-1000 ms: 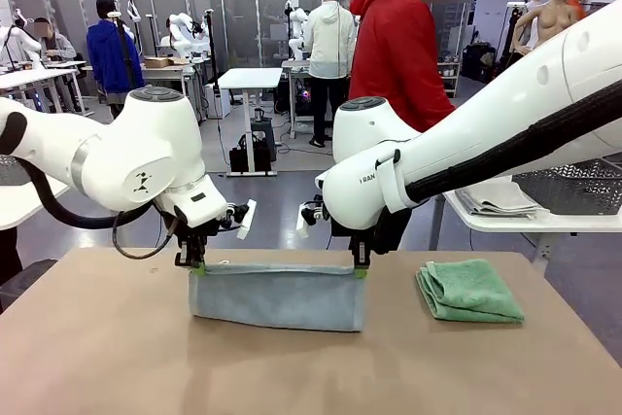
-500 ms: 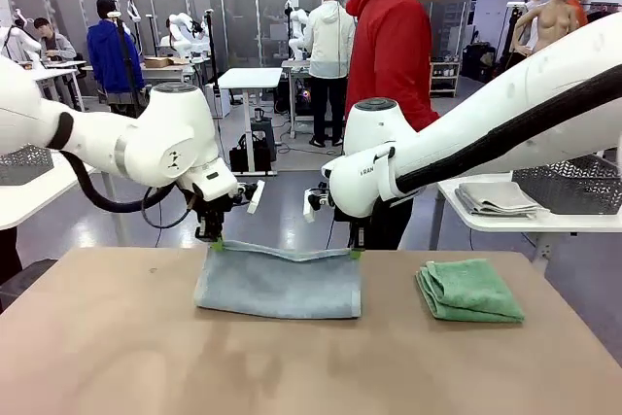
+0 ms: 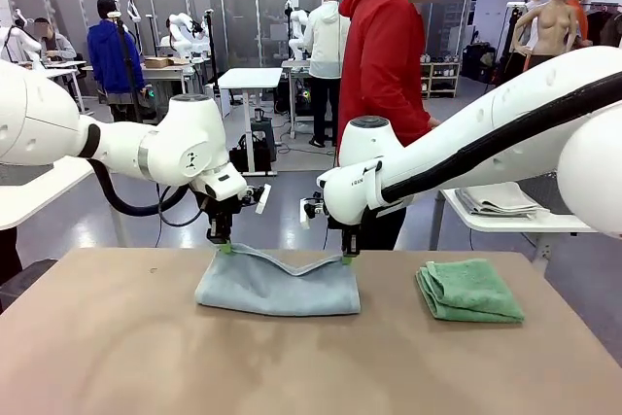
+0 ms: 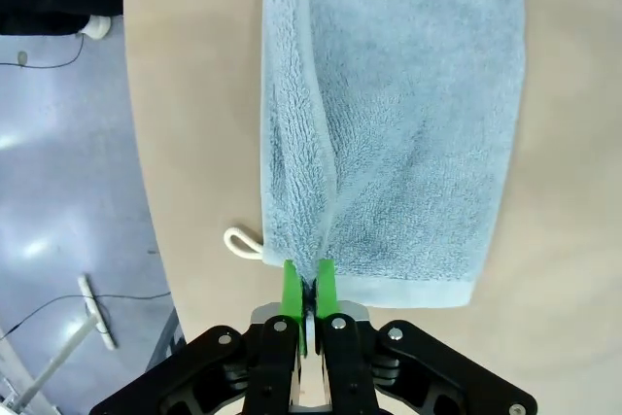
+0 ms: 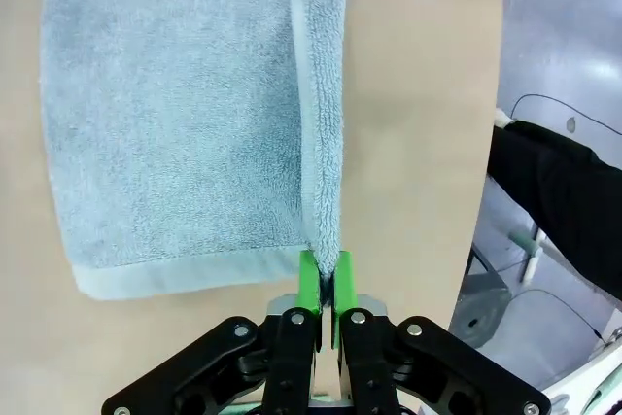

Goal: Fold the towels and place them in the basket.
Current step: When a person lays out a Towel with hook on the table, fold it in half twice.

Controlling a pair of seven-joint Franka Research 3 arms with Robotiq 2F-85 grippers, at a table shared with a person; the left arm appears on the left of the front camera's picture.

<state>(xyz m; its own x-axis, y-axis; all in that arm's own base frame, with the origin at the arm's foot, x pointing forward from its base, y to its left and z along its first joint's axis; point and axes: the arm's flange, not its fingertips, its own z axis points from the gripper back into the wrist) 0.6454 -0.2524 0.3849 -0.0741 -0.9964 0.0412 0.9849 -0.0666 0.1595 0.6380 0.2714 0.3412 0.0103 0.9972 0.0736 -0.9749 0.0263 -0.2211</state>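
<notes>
We see left hand (image 3: 224, 248) pinched shut on far left corner of blue-grey towel (image 3: 277, 287), green pads (image 4: 290, 284) clamping hem edge. Same for right hand (image 3: 347, 258): closed tight on far right corner. Towel lies mid-bench (image 3: 146, 357), doubled over itself, far edge raised at both gripped corners and sagging between them. We note small white loop (image 4: 243, 242) at towel corner just beside left hand. Folded green towel (image 3: 469, 291) rests on bench toward our right, well apart from both hands. At far side stands person (image 3: 384, 55) in red top.
</notes>
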